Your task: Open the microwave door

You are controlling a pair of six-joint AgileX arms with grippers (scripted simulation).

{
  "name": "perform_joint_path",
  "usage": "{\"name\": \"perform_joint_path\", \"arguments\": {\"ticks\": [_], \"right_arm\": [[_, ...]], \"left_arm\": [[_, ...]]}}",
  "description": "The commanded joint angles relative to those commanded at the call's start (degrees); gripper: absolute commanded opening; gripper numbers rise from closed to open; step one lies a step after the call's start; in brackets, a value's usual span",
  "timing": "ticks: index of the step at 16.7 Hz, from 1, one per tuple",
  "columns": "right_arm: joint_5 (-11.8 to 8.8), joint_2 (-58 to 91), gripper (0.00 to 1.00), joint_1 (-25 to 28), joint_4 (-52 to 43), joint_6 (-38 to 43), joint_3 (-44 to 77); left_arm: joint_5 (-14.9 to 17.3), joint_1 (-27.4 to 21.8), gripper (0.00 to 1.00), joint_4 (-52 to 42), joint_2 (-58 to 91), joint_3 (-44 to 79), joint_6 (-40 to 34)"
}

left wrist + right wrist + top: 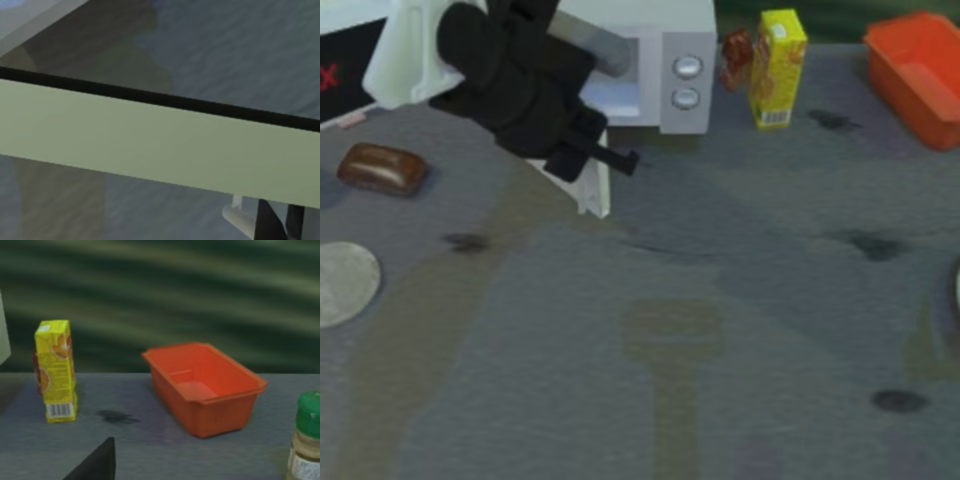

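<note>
The white microwave (685, 70) stands at the back of the table, its two silver knobs facing front and its cavity (620, 95) exposed. The microwave door (597, 190) stands swung out toward the table's front; its pale edge (160, 145) crosses the left wrist view. My left arm reaches over the door. The left gripper (620, 158) sits at the door's free edge, dark fingers (270, 220) closed on the door's grey bar handle (240, 217). My right arm is outside the top view; only a dark sliver of its gripper (97, 465) shows in its wrist view.
A yellow carton (777, 68) and a reddish-brown item (735, 55) stand right of the microwave. An orange bin (920, 75) sits at the back right. A brown loaf (382, 168) and a grey disc (340, 280) lie at the left. A green-lidded jar (307, 440) stands near the right gripper.
</note>
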Motion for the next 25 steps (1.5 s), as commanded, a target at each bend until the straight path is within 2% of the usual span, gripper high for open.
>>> {"name": "perform_joint_path", "arguments": {"ticks": [6, 15, 25], "right_arm": [[0.0, 0.0, 1.0, 0.0, 0.0, 0.0, 0.0], [0.0, 0.0, 1.0, 0.0, 0.0, 0.0, 0.0], [0.0, 0.0, 1.0, 0.0, 0.0, 0.0, 0.0]], "left_arm": [[0.8, 0.1, 0.0, 0.0, -0.1, -0.4, 0.6], [5.3, 3.5, 0.0, -0.7, -3.1, -3.7, 9.5], [5.4, 3.5, 0.0, -0.7, -3.2, -3.8, 9.6]]}}
